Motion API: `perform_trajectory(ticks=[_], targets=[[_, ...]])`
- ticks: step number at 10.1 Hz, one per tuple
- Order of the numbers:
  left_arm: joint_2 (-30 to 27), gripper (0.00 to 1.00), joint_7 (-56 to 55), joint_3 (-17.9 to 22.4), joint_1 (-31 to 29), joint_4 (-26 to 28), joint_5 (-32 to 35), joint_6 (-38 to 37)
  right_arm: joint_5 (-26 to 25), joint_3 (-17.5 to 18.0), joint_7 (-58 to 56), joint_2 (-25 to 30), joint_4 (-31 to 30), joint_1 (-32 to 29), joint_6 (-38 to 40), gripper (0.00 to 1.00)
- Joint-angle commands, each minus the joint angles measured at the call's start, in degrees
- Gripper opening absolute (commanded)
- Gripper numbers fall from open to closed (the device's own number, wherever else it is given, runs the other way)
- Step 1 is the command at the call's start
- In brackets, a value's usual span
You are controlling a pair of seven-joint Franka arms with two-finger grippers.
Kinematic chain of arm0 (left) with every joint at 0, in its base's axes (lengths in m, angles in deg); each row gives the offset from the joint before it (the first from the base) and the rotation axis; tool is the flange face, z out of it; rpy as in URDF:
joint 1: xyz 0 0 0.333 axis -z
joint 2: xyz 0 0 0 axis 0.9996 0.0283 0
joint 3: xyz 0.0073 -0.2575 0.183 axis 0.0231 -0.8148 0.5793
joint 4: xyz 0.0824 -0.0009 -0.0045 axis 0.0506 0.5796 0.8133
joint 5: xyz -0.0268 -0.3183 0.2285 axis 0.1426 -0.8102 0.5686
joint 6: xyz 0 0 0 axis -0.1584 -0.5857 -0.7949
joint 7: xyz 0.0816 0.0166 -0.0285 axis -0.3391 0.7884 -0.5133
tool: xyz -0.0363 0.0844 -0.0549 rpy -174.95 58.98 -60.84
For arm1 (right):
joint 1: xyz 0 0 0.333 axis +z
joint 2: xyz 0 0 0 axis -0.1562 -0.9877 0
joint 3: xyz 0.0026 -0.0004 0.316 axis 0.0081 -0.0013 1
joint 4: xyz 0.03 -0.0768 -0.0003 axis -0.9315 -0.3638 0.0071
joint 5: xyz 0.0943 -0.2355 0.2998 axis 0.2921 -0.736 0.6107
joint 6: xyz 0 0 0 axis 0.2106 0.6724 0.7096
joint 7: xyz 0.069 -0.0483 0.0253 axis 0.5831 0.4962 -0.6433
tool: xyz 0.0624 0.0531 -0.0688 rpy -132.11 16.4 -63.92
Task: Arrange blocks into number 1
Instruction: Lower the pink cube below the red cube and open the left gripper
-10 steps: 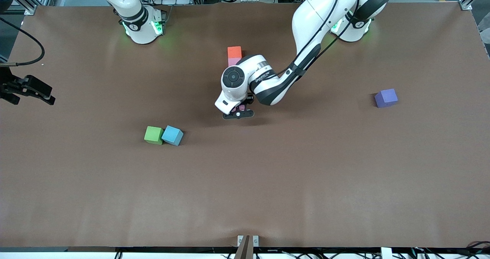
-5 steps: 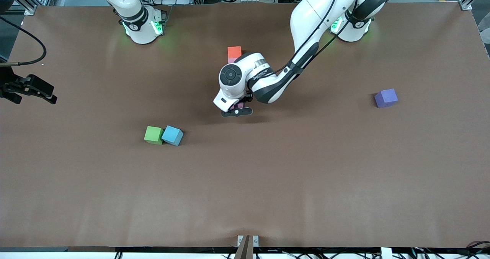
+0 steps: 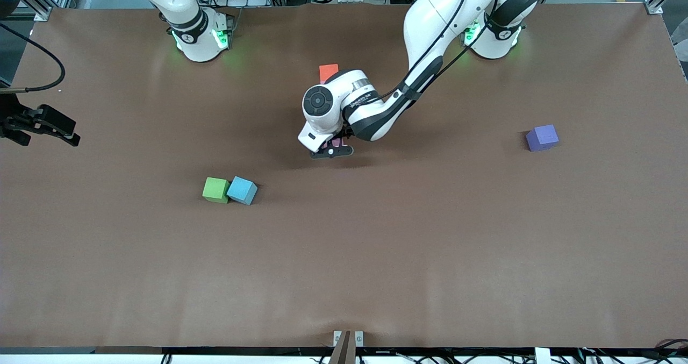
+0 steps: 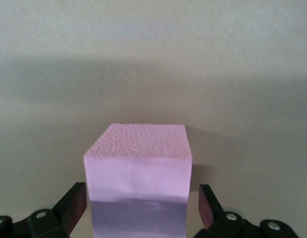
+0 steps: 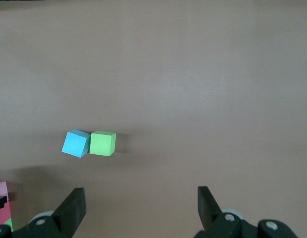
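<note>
My left gripper is low over the middle of the table, open. A pink block stands between its fingers with a gap on each side, and shows as a pink sliver in the front view. An orange block lies farther from the front camera; the left wrist hides the stretch between them. The right wrist view catches the pink block with a red block touching it. A green block sits nearer the camera, toward the right arm's end. My right gripper waits high, open and empty.
A light blue cube touches the green block on the side toward the left arm's end. A purple cube sits alone near the left arm's end. The brown table is bare nearer the front camera.
The left gripper has opened and let go of the pink block. Its hand has shifted a little toward the orange block. The right arm has barely moved.
</note>
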Motion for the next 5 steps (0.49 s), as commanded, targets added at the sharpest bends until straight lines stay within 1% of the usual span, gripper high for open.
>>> perform_trajectory(ticks=[1,2,5], targets=[[-4.8,1.00,-1.0,0.6,-1.6,0.5,-0.3,-2.5,0.1,-0.1,0.5,0.1,0.6,0.1,0.4,1.00],[-6.6,1.00,-1.0,0.7,-2.1,0.4,-0.3,-3.8,0.1,-0.1,0.5,0.1,0.6,0.1,0.4,1.00],[-10.6,1.00,-0.5,0.7,-8.8,0.4,1.1,-6.0,0.1,-0.1,0.6,0.0,0.6,0.1,0.4,1.00]])
